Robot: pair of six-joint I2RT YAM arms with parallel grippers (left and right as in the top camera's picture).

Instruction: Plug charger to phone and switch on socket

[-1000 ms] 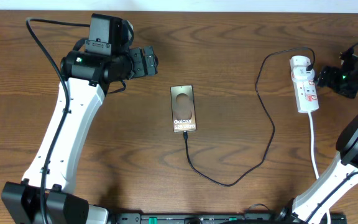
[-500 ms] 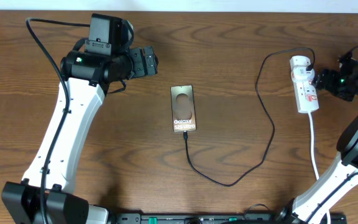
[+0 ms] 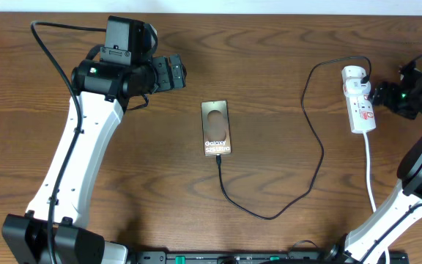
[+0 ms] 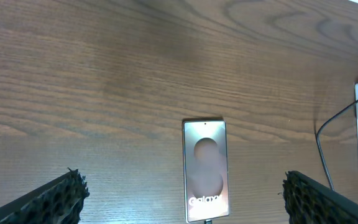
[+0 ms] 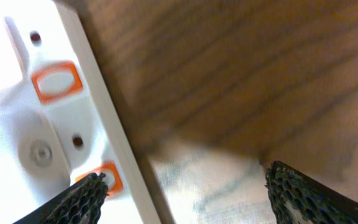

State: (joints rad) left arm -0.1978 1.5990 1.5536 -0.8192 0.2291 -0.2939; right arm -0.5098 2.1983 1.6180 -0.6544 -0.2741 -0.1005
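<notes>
Now right tool (image 5: 194,190) spread, empty, beside socket (image 3: 359,103); off-centre press may shove it, tugging charger (image 3: 321,154) from phone (image 3: 216,128). Left tool (image 3: 178,72) spread, empty, well apart.

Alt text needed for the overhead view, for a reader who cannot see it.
A silvery phone lies flat in the centre, a thin black cable looping from its near edge to a white power strip at the right. The right gripper sits beside the strip; the left gripper hangs beyond the phone, to its left.

phone (image 4: 205,168) lower end cropped, socket (image 5: 48,118) blurred, partly out of frame
</notes>
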